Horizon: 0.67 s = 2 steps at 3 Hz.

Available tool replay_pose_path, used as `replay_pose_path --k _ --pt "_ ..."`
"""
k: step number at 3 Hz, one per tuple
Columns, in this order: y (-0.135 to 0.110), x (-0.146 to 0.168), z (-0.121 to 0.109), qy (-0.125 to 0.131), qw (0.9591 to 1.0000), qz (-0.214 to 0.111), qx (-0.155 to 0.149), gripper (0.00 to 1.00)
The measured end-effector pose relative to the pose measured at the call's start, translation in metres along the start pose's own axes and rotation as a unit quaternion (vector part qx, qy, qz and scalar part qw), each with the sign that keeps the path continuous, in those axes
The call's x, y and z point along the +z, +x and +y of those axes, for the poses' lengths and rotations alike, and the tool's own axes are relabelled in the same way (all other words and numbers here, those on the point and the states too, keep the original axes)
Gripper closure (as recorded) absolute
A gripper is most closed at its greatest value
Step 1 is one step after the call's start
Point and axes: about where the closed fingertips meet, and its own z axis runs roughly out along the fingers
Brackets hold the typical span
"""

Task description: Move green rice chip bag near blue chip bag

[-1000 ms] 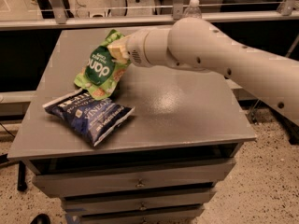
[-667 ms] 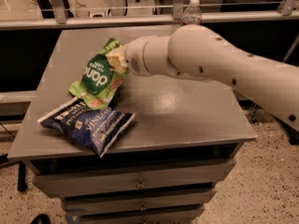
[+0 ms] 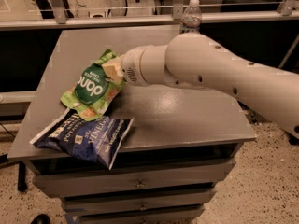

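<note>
The green rice chip bag (image 3: 91, 88) is bright green with a dark green round logo and white lettering. It hangs tilted from my gripper (image 3: 112, 69), which is opening at its upper right corner. The bag's lower edge overlaps the top of the blue chip bag (image 3: 84, 135). The blue chip bag is dark navy with white lettering and lies flat at the front left of the grey cabinet top (image 3: 187, 115), its left end reaching the edge. My white arm (image 3: 224, 78) reaches in from the right.
A clear water bottle (image 3: 190, 16) stands at the back edge of the cabinet top. Drawers (image 3: 140, 185) run below the front edge. A railing (image 3: 93, 20) crosses behind. The floor drops away to the right and left.
My gripper has carried the green bag down and toward the front left. The green bag now touches the blue bag. The blue bag has shifted slightly toward the front left.
</note>
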Motion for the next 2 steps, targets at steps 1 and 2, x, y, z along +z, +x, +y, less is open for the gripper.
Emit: replay_pose_path --k 1,2 --pt "0.0032 -0.0007 0.0038 -0.002 1.0000 0.004 0.004 0.37" --pt "0.0047 -0.0014 0.0048 -0.001 1.0000 0.006 0.005 0.14"
